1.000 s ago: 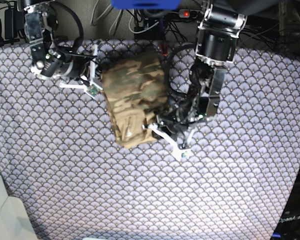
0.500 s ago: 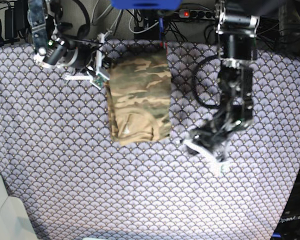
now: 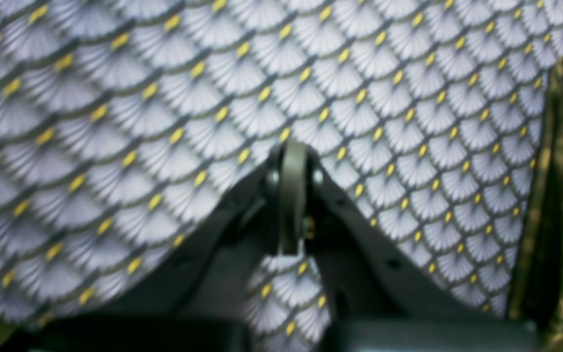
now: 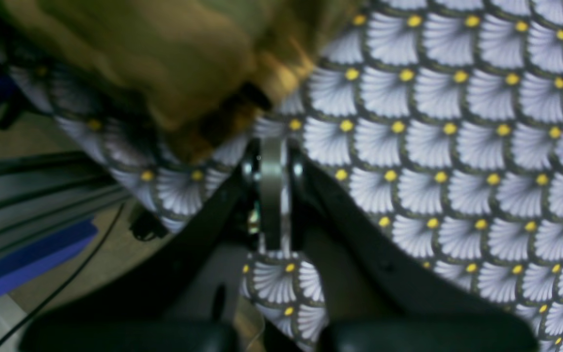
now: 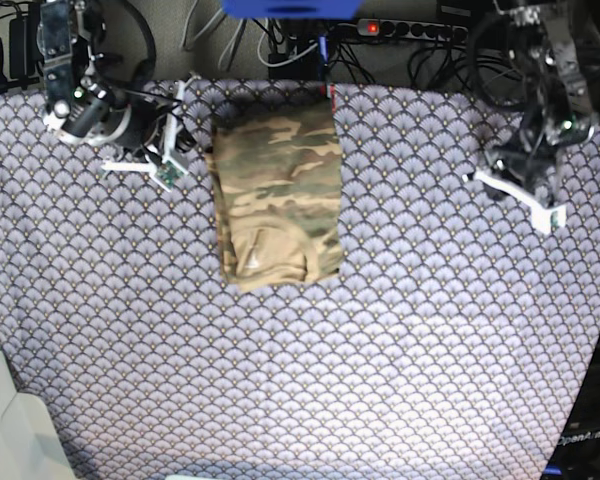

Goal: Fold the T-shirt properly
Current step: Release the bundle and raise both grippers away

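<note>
T-shirt [image 5: 276, 196] is lying folded on the tablecloth [image 5: 380, 350] near its far edge. I'm seeing both the left gripper [image 5: 515, 195] and right gripper [image 5: 160, 160] closed, holding nothing.

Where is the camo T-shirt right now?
In the base view the T-shirt lies folded on the purple tablecloth, near its far edge, between the right gripper and the left gripper, touching neither.
</note>
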You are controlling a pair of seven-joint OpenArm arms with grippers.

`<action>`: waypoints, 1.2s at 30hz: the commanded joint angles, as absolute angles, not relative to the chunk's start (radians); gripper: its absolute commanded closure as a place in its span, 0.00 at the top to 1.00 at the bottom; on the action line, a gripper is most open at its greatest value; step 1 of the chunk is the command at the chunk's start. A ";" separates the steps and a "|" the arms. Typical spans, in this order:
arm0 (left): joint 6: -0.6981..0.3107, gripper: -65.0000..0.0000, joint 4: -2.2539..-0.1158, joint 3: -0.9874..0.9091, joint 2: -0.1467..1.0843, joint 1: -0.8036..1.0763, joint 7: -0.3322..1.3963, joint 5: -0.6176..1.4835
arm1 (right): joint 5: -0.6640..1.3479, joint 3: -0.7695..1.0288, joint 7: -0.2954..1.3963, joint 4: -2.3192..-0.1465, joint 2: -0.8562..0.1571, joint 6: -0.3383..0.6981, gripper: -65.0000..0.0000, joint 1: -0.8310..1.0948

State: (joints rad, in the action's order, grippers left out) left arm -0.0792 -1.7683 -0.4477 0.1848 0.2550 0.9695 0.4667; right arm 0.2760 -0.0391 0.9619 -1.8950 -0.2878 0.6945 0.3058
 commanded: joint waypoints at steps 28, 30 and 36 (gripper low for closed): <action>-0.137 0.00 -1.897 -0.568 0.252 0.545 0.949 0.478 | 0.291 0.107 0.949 -1.913 -0.266 0.698 0.00 0.361; -0.191 0.00 -1.903 -0.538 0.249 0.596 0.943 0.476 | 0.291 0.191 0.951 -1.913 -0.268 0.698 0.00 0.394; -0.260 0.00 -1.890 -0.453 0.189 0.711 0.935 0.423 | 0.291 0.395 0.881 -1.913 -0.272 0.698 0.00 0.544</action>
State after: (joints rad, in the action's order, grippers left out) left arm -0.2615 -1.8729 -0.4534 0.1856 0.7002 0.9443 0.4248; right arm 0.2756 0.3893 0.8974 -1.8946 -0.2630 0.6952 0.5419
